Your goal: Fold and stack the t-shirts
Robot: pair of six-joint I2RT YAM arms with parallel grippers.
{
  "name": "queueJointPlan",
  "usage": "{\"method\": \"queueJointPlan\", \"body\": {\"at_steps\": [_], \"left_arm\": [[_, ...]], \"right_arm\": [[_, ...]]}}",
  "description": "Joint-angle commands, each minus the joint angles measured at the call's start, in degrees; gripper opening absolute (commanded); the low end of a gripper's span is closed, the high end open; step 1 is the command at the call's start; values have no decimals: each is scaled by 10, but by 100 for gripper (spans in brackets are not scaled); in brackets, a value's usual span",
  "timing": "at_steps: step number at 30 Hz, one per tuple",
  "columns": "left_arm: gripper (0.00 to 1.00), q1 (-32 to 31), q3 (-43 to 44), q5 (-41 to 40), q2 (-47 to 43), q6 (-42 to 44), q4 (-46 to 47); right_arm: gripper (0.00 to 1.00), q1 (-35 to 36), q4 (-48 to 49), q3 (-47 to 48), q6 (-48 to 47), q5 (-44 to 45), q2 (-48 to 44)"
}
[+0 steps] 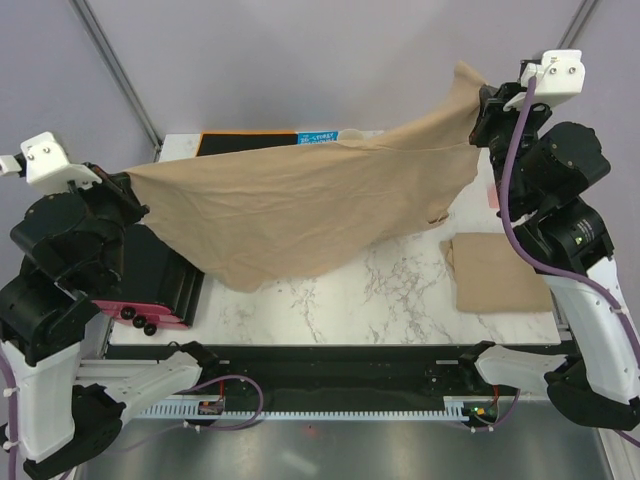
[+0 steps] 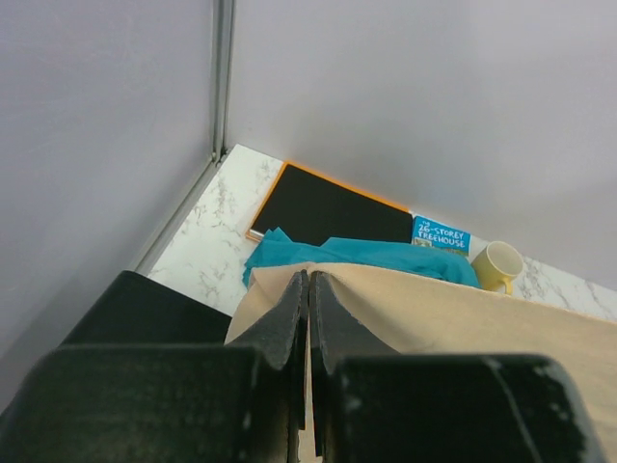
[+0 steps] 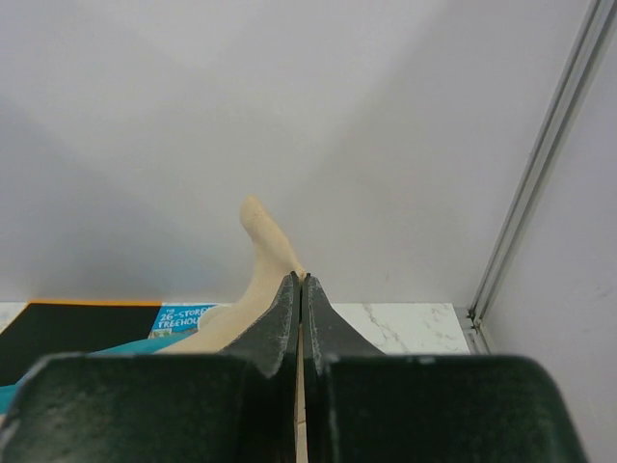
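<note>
A large tan t-shirt [image 1: 310, 205] hangs spread in the air above the table, stretched between my two grippers. My left gripper [image 1: 135, 190] is shut on its left edge at the left side. My right gripper [image 1: 480, 115] is shut on its other end, raised higher at the back right. In the left wrist view the fingertips [image 2: 308, 277] pinch the tan cloth [image 2: 463, 318], with a teal-blue garment [image 2: 366, 256] lying on the table below. In the right wrist view the jaws [image 3: 301, 280] clamp a strip of tan cloth [image 3: 265, 251]. A second tan t-shirt [image 1: 497, 272] lies folded on the table at the right.
A flat black board [image 1: 245, 143] with an orange edge lies at the back of the marble table [image 1: 380, 300], with a picture book [image 2: 441, 234] and a yellow mug [image 2: 496, 265] beside it. A black stack with a pink edge [image 1: 160, 280] sits at the table's left side.
</note>
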Motion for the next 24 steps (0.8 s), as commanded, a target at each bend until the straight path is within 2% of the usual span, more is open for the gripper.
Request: {"method": "queueJointPlan", "body": {"at_steps": [1,6,11,15,19,21,22,24], "left_arm": [[2,3,26,-38,2,44,12],[2,3,27,-34,-14,46,21],[2,3,-7,-44,-23,65,50],[2,2,-40,-46,5,86,91],[2,9,-45,-18,78,77,115],[2,40,-36,13,104,64,124],[2,56,-28,54,134,60,129],[2,106,16,92,172,54,127]], "right_arm": [[0,-3,5,29,4,-12,-13],[0,-3,2,38,3,-31,-23],[0,-3,-6,51,4,-25,-20],[0,-3,1,50,0,-32,19],[0,-3,11,62,-14,-27,78],[0,-4,11,79,-13,-31,120],[0,-14,8,108,-9,-51,135],[0,-25,-13,154,6,-81,187]]}}
